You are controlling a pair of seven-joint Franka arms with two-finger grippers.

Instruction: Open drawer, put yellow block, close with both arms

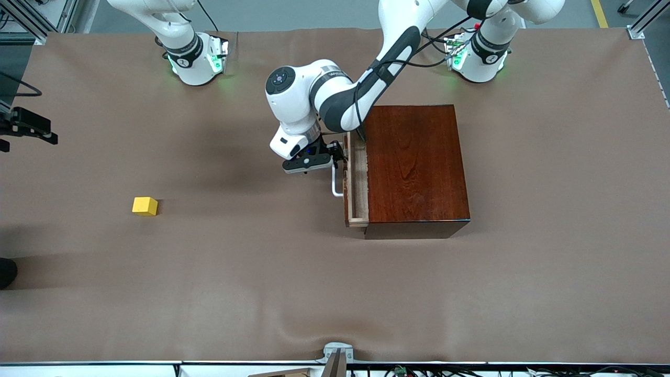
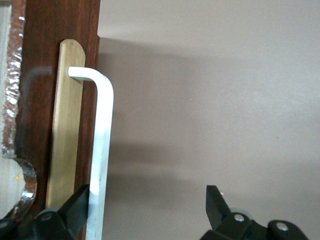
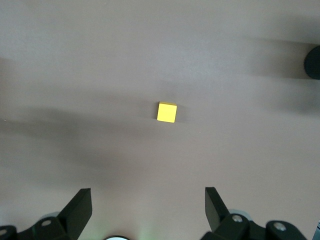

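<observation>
One handle [image 2: 100,150] between left pincer [image 2: 147,207] fingers.

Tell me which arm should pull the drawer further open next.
Left. The left gripper is already at the white handle, its open fingers straddling the bar, and the drawer is only slightly out. The right gripper is open high over the yellow block, away from the drawer.

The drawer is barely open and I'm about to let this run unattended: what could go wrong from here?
1. The left gripper stands open around the white handle, one finger beside it; a pull could slip.
2. The drawer shows only a narrow slot, tight for the yellow block.
3. The right gripper hangs open high over the block; it could descend off-centre.
</observation>
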